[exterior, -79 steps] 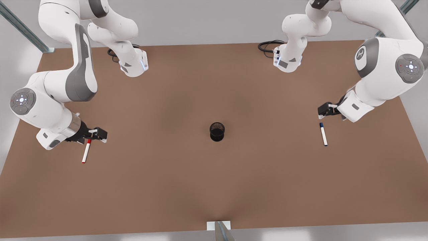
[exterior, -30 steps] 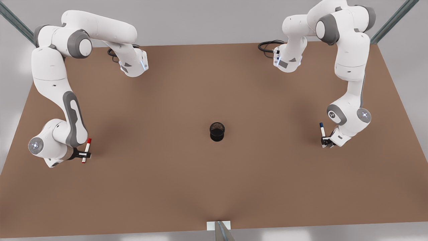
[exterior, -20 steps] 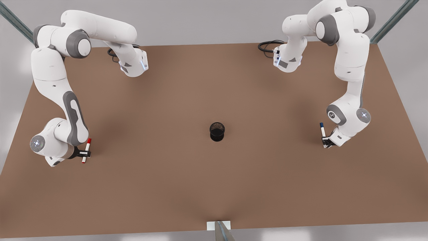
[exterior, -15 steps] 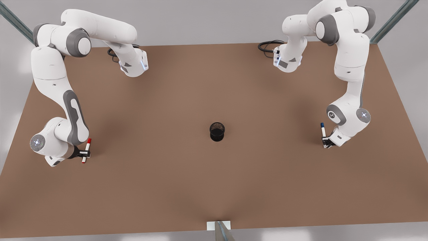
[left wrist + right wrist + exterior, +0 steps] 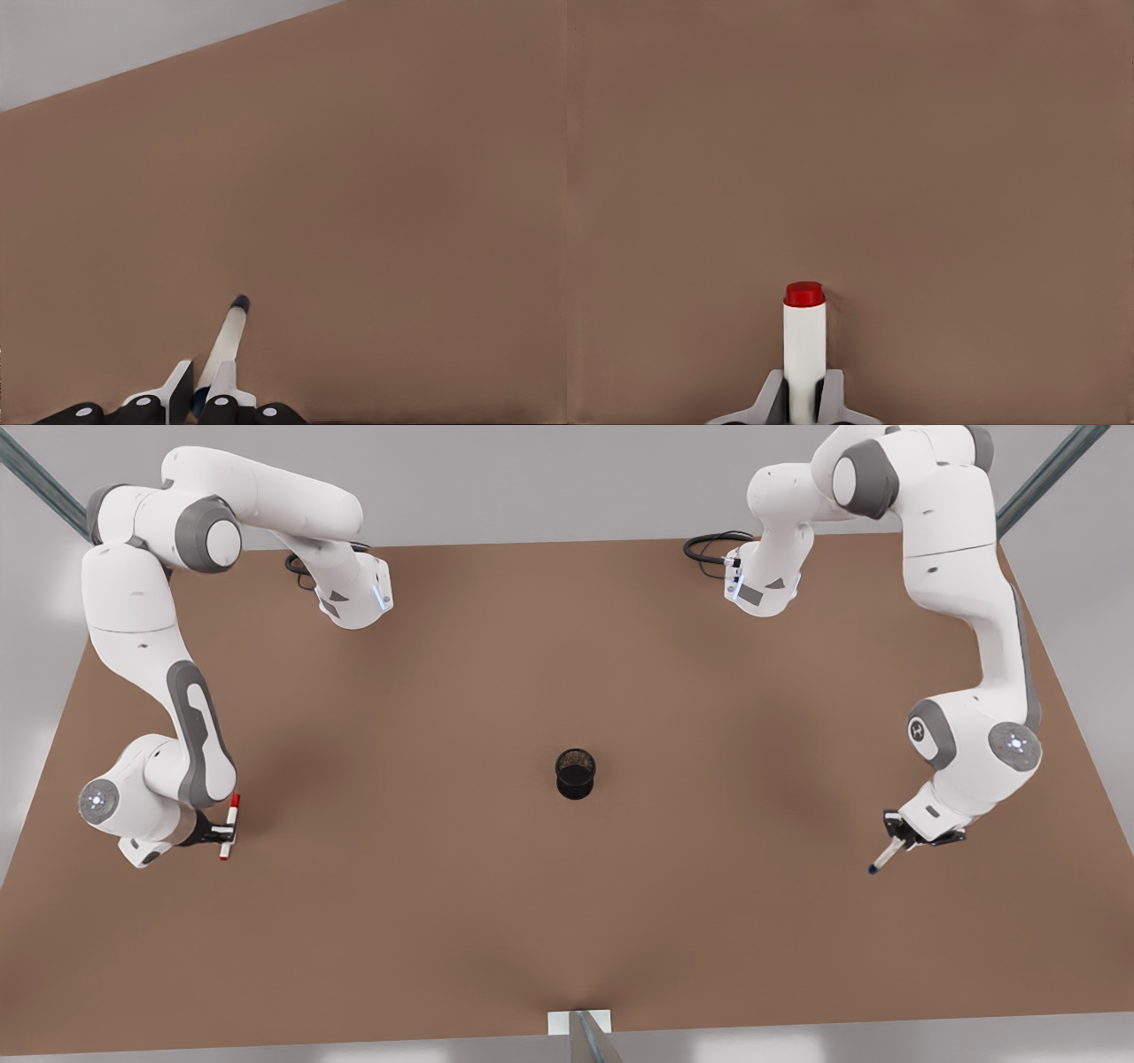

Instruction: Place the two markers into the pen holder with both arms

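Since the earlier frames, the left hand (image 5: 897, 841) has lifted the blue-capped marker (image 5: 883, 856) clear of the bench (image 5: 567, 921) and swung it toward 5 o'clock from its old spot; the marker now hangs tilted, one end pointing down and away from the hand. In the left wrist view the fingers (image 5: 226, 387) are closed on that marker (image 5: 226, 341) near its capped end.

Right hand (image 5: 217, 834), at the front view's left, has barely shifted: clamped across the red-capped marker (image 5: 229, 828), which appears to lie on or just above the bench. Right wrist view shows the fingers (image 5: 830, 396) pinching the white barrel (image 5: 804, 350), red end outward.

Pen holder (image 5: 576, 772) stands mid-bench, well apart from both hands, roughly 3 o'clock from the right hand and 9 o'clock from the left.

Progress estimate: both grasps done, one lift done. Remaining: lift red marker, carry both to holder, upend, drop in.
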You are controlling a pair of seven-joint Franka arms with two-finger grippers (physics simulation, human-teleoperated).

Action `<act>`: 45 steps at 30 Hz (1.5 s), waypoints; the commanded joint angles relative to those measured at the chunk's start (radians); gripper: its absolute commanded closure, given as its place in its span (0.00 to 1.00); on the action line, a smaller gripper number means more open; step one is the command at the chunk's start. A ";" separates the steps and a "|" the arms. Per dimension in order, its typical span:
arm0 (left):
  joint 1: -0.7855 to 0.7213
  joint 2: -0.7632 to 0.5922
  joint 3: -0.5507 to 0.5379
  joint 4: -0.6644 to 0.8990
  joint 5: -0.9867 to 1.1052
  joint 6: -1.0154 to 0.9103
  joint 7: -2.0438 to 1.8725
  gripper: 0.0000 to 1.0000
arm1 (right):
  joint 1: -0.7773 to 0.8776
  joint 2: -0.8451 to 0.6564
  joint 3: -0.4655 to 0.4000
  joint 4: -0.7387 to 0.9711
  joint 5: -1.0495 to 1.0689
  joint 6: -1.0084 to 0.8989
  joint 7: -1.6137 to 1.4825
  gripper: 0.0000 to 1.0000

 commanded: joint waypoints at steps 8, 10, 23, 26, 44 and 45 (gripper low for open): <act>-0.225 -0.022 -0.078 0.221 0.041 -0.453 -0.767 0.79 | -0.008 -0.167 0.201 0.122 -0.008 -0.160 -0.052 0.76; -0.337 -0.064 -0.078 0.243 -0.022 -0.547 -0.914 0.79 | -0.008 -0.166 0.276 0.180 -0.003 -0.183 -0.046 0.76; -0.663 -0.029 -0.087 0.312 -0.117 -0.517 -1.405 0.79 | 0.051 -0.180 0.568 0.294 0.041 -0.214 0.234 0.76; -0.670 0.024 -0.087 0.394 -0.156 -0.512 -1.450 0.79 | 0.163 -0.170 0.565 0.349 -0.035 -0.210 0.394 0.76; -0.729 0.162 -0.088 0.394 -0.105 -0.423 -1.484 0.79 | 0.290 -0.143 0.574 0.349 -0.037 -0.150 0.554 0.75; -0.729 0.168 -0.088 0.394 -0.105 -0.421 -1.484 0.12 | 0.291 -0.143 0.574 0.349 -0.037 -0.150 0.554 0.75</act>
